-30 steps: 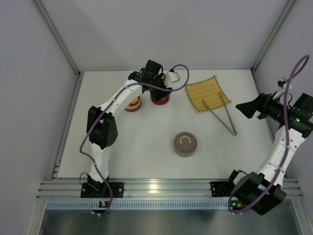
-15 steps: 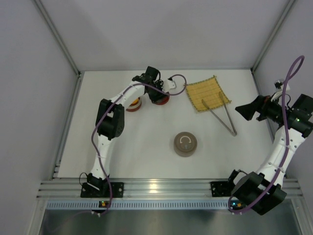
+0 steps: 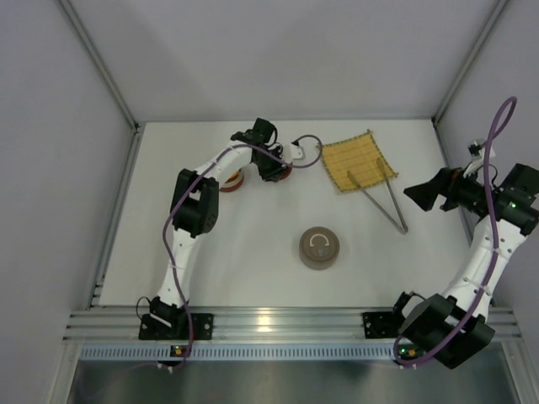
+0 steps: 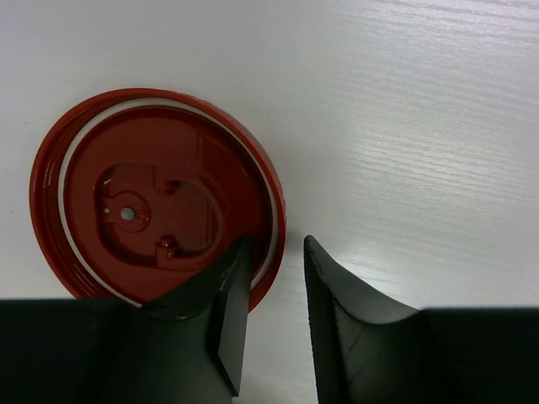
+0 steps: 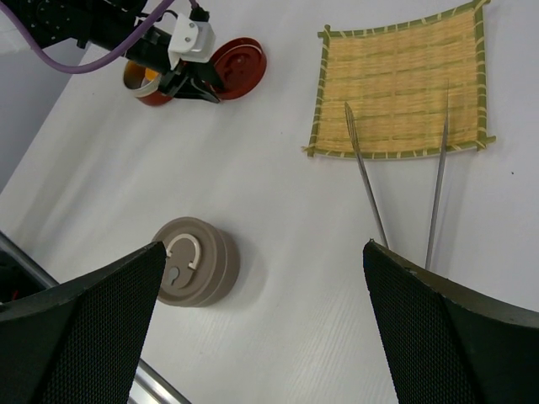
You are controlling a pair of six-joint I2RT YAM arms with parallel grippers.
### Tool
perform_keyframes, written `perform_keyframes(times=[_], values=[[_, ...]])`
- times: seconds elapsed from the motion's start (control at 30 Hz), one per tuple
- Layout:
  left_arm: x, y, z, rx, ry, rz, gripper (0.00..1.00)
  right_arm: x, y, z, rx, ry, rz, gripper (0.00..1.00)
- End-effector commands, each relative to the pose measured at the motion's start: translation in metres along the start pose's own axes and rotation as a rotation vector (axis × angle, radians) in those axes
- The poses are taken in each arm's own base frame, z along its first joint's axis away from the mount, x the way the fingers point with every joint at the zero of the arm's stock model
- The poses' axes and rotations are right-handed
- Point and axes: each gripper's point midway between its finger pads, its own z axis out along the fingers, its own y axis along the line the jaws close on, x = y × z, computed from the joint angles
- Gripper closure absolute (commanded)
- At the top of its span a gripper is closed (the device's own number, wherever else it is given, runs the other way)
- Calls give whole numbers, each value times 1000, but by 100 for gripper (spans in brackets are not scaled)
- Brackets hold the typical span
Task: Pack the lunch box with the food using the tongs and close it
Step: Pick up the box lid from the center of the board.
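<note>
A red round lid (image 4: 160, 210) lies inside-up at the back of the table, also seen from above (image 3: 281, 174). My left gripper (image 4: 276, 244) is low over its right rim. One finger (image 4: 223, 320) is over the lid and the other (image 4: 345, 328) over bare table, with a narrow gap left between rim and outer finger. Beside it stands a red tin (image 3: 230, 179) with something orange inside (image 5: 141, 78). The tongs (image 3: 383, 198) lie with their tips on the yellow mat (image 3: 358, 158). My right gripper (image 5: 263, 246) hangs wide open, high at the right, holding nothing.
A grey-brown round container (image 3: 320, 247) with a white loop handle sits mid-table, also in the right wrist view (image 5: 194, 263). Walls and frame posts close the back and sides. The left arm's purple cable loops over the red lid.
My left arm has shifted only a little across the table, its gripper has come down onto the red lid's rim and its jaws have narrowed. The right arm has barely moved.
</note>
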Motion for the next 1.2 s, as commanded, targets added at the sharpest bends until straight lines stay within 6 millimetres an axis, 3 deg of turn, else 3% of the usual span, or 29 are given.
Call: perform_keyframes(times=[0.0,0.13,0.27,0.3,0.4,0.7,0.83,1.03,1.17], values=[[-7,-9,-1,69,-23,11,65,-6,6,-1,-24,-3,-62,1],[0,-19,2,105,-10,-11,68,-4,6,-1,-30,3,-56,1],[8,-27,6,130,12,-27,83,-4,8,0,-40,3,-58,1],[8,-30,6,140,12,-32,91,-4,9,1,-41,5,-65,1],[6,-41,3,167,7,-59,100,2,6,4,-27,33,-78,1],[14,-67,4,148,105,-119,100,14,3,20,-6,84,-134,1],[-5,-72,-4,119,97,-139,100,23,-3,28,21,109,-156,1],[-65,-61,-57,53,-54,-221,100,30,-3,36,14,121,-162,1],[-101,-69,-94,85,-160,-302,100,30,2,42,4,120,-170,1]])
